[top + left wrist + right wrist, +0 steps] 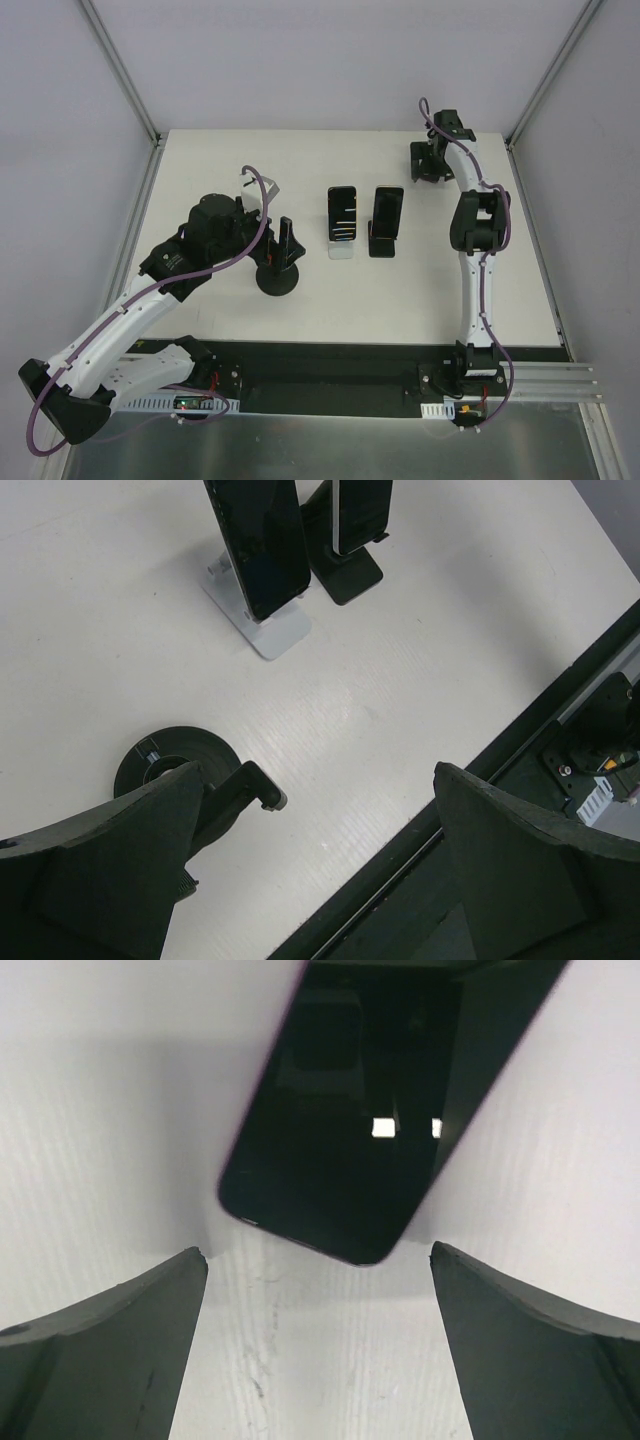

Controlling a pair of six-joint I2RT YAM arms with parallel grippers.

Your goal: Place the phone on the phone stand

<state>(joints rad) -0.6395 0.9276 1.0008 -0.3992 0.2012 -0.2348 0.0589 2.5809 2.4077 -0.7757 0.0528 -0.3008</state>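
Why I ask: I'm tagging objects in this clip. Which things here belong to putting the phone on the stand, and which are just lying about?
In the job: phone lying flat; open right gripper over it; empty round-based stand; open left gripper near that stand.
Lying about: phone on the white stand; phone on the black stand.

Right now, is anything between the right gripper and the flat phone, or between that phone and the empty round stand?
Nothing visible separates the open right gripper from the dark flat phone. Toward the black round-based stand, the occupied white stand and occupied black stand sit roughly on the path, and the left gripper hovers there.
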